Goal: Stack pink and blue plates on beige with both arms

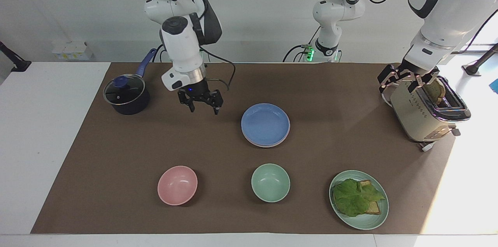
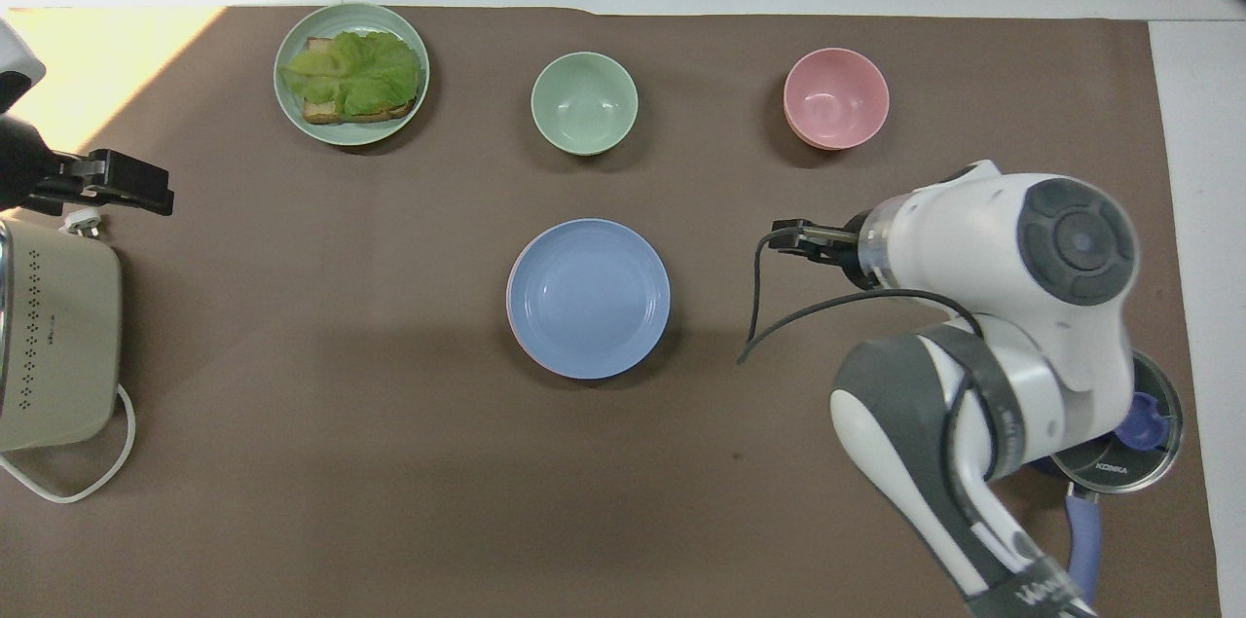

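The blue plate (image 1: 265, 123) (image 2: 588, 297) lies on top of a stack in the middle of the brown mat. Under it only a thin rim of the pink plate (image 1: 266, 146) (image 2: 509, 292) shows. The beige plate is hidden beneath them. My right gripper (image 1: 205, 110) (image 2: 790, 238) hangs open and empty over the bare mat, between the stack and the saucepan. It is clear of the plates. My left gripper (image 1: 406, 80) (image 2: 146, 190) waits open over the toaster's end, holding nothing.
A dark saucepan (image 1: 125, 95) with a glass lid stands toward the right arm's end. A pink bowl (image 1: 177, 184), a green bowl (image 1: 270, 182) and a green plate (image 1: 365, 221) with toast and lettuce line the edge farthest from the robots. A beige toaster (image 1: 412, 116) holds bread.
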Robot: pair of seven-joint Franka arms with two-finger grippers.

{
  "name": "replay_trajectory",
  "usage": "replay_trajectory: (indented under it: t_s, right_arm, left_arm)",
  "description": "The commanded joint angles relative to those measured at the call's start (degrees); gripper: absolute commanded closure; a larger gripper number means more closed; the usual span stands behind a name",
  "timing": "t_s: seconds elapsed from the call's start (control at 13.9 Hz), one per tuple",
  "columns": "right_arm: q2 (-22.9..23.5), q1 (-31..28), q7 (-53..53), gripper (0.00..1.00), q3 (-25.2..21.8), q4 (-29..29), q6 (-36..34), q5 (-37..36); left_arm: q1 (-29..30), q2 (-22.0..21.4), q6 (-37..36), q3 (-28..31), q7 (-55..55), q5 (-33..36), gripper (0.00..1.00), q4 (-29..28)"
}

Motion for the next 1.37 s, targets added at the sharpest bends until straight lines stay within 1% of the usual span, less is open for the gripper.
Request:
replay_trajectory:
  t_s: [0.0, 0.14, 0.29, 0.36, 0.43, 0.57, 0.65, 0.72, 0.86, 1.01, 1.15, 1.29]
  right_arm:
    - [-1.73, -8.13, -7.55, 0.0, 0.64, 4.92, -7.59, -1.09]
    - [-0.94, -13.41, -13.19, 0.0, 0.64, 9.84, -10.08, -1.18]
    - [-0.5, -15.71, -14.09, 0.0, 0.64, 13.37, -12.53, -3.97]
    - [-0.5, -15.9, -14.62, 0.0, 0.73, 15.56, -15.42, -5.99]
    - [-0.5, -15.9, -15.32, 0.0, 0.73, 17.93, -19.45, -6.53]
    - [-0.59, -15.72, -15.41, 0.0, 0.82, 22.85, -27.62, -6.45]
    - [-0.59, -15.72, -15.41, 0.0, 0.82, 24.27, -30.88, -5.75]
    - [-0.67, -15.72, -15.67, 0.0, 1.17, 24.63, -33.18, -5.22]
    - [-0.76, -14.94, -15.76, 0.0, 1.43, 26.03, -35.65, -5.39]
    - [-1.46, -14.67, -15.68, 0.0, 1.52, 25.16, -34.96, -4.7]
    - [-1.46, -14.75, -15.68, 0.0, 1.52, 25.07, -34.69, -2.94]
    - [-1.38, -14.76, -15.94, 0.0, 1.52, 25.16, -34.69, -2.76]
  left_arm:
    - [0.24, -0.36, -0.88, -0.18, 0.24, 0.75, 0.0, 0.14]
    - [0.24, -0.36, -0.88, -0.18, 0.24, 0.75, 0.0, 0.14]
    - [0.24, -0.36, -0.88, -0.18, 0.24, 0.75, 0.0, 0.14]
    - [0.24, -0.36, -0.88, -0.18, 0.24, 0.75, 0.0, 0.14]
    - [0.24, -0.36, -0.88, -0.18, 0.24, 0.75, 0.0, 0.14]
    - [0.24, -0.36, -0.88, -0.18, 0.24, 0.75, 0.0, 0.14]
    - [0.24, -0.36, -0.88, -0.18, 0.24, 0.75, 0.0, 0.14]
    - [0.24, -0.36, -0.88, -0.18, 0.24, 0.75, 0.0, 0.14]
    - [0.24, -0.36, -0.88, -0.18, 0.24, 0.75, 0.0, 0.14]
    - [0.24, -0.45, -0.88, -0.18, 0.24, 0.75, 0.0, 0.14]
    - [0.24, -0.36, -0.88, -0.18, 0.24, 0.75, 0.0, 0.14]
    - [0.24, -0.36, -0.88, -0.18, 0.24, 0.75, 0.0, 0.14]
